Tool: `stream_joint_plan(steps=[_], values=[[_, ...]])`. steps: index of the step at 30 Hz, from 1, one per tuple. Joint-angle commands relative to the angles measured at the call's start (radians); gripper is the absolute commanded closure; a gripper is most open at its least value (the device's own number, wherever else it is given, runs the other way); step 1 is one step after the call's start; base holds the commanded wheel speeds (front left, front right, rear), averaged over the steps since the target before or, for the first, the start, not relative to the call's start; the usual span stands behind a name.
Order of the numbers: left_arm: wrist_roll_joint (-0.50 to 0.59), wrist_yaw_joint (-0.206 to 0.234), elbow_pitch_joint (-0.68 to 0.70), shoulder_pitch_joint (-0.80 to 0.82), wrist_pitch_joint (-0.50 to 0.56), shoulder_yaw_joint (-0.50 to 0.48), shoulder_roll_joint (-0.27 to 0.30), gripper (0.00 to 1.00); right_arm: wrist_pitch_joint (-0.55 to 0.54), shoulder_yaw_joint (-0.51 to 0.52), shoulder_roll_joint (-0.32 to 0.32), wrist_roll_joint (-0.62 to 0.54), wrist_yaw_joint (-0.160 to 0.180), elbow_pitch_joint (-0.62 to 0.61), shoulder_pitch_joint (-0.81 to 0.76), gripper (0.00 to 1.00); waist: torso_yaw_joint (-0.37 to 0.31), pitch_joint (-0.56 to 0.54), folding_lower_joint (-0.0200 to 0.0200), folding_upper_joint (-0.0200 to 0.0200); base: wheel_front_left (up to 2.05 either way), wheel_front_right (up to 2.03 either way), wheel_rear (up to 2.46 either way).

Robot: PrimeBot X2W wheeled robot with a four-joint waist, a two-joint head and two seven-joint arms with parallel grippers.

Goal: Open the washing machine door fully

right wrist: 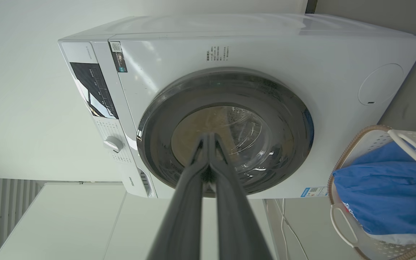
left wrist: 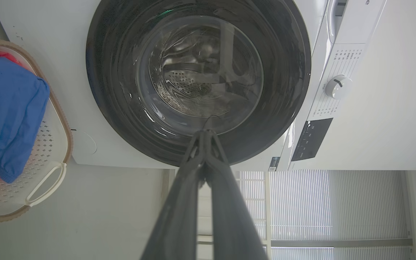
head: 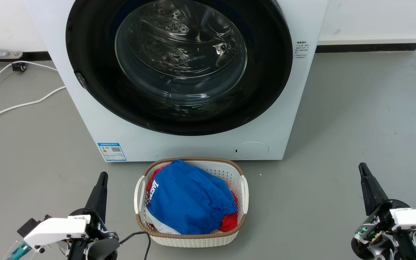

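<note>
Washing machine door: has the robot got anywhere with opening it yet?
Done: nothing yet. The washing machine door sits shut, flat against the washing machine. In hand: nothing. The left gripper and right gripper hover low on either side of the laundry basket, fingers closed, touching nothing. Left: reach the door's edge, pull it free and swing it fully open.
</note>
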State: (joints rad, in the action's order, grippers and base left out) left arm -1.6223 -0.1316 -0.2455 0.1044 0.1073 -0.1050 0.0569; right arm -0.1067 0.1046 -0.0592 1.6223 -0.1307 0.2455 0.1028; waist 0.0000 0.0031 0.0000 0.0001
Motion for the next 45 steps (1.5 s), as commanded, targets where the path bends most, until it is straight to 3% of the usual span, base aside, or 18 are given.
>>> stream_joint_plan(steps=[1, 23, 24, 35, 45], values=[[0.006, -0.002, -0.001, 0.008, 0.003, -0.003, -0.001, 1.00, -0.004, 0.001, 0.004, -0.005, 0.000, 0.001, 0.011, 1.00, 0.000, 0.000, 0.0000, -0.0001, 0.00, 0.00, 0.00], [0.008, -0.002, -0.001, 0.008, 0.004, -0.006, -0.003, 1.00, -0.005, 0.004, 0.006, -0.006, 0.000, 0.001, 0.012, 1.00, 0.000, 0.000, 0.0000, -0.0001, 0.00, 0.00, 0.00], [0.002, 0.000, 0.000, 0.000, 0.002, -0.002, -0.001, 0.00, -0.002, 0.003, 0.002, -0.004, 0.000, 0.000, 0.000, 0.00, 0.000, 0.000, 0.0000, -0.0001, 0.00, 0.00, 0.00], [0.066, 0.004, -0.008, -0.028, -0.037, 0.000, -0.006, 0.00, 0.037, 0.009, 0.004, -0.077, 0.000, 0.006, -0.035, 0.00, 0.000, 0.002, 0.0000, -0.0001, 0.00, 0.00, 0.00], [0.313, 0.052, 0.084, -0.026, -0.092, 0.020, -0.006, 0.00, 0.092, 0.010, 0.005, -0.331, 0.000, -0.088, -0.047, 0.00, 0.001, 0.005, 0.0000, -0.0001, 0.00, 0.00, 0.00]])
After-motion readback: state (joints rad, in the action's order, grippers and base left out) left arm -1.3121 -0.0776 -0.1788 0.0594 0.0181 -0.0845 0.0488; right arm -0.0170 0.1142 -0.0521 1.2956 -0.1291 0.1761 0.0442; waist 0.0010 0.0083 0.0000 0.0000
